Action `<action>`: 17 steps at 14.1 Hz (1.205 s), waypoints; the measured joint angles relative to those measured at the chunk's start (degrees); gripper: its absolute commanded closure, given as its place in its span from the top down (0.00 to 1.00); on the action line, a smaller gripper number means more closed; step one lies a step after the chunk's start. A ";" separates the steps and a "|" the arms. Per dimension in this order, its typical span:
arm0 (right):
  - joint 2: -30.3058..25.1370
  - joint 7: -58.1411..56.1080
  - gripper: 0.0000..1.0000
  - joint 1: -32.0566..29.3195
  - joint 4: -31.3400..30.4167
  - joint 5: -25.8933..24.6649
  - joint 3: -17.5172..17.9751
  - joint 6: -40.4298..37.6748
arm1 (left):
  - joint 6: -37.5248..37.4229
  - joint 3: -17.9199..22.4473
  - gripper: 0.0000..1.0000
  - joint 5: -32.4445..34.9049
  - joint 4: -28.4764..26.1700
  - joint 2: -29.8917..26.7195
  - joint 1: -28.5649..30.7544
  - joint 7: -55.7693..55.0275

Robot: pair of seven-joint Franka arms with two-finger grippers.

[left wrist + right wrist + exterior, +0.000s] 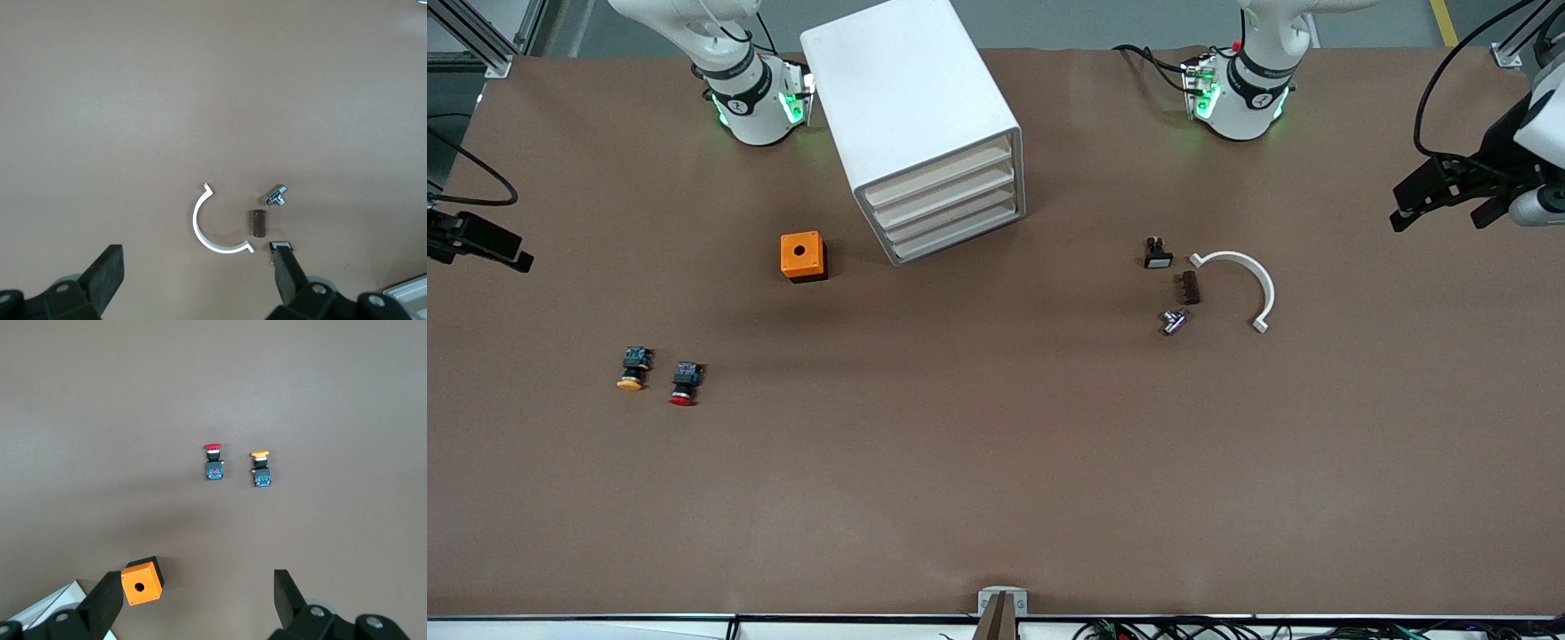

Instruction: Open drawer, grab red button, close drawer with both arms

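Lying on its side on the table (996, 462), the button (685, 383) is seen with its long axis running toward the front camera, red cap nearest that camera and dark body toward the cabinet (911, 124). It is just beside a yellow-capped twin (633, 369), at the right arm's end of the table. The drawer (941, 174) is shut. No writing can be read. The right gripper (200, 603) is held spread above the orange cube (141, 581). The left gripper (200, 280) is held spread above a white arc (215, 229), waiting.
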 measured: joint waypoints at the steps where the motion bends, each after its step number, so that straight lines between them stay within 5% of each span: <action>1: -0.01 0.00 1.00 0.00 0.02 0.00 0.03 0.13 | -0.06 0.49 1.00 0.00 0.09 0.00 -0.63 0.00; 17: -0.14 0.00 1.00 0.02 1.46 0.02 0.21 0.74 | -1.71 -1.57 1.00 2.78 5.88 6.68 -3.21 -2.91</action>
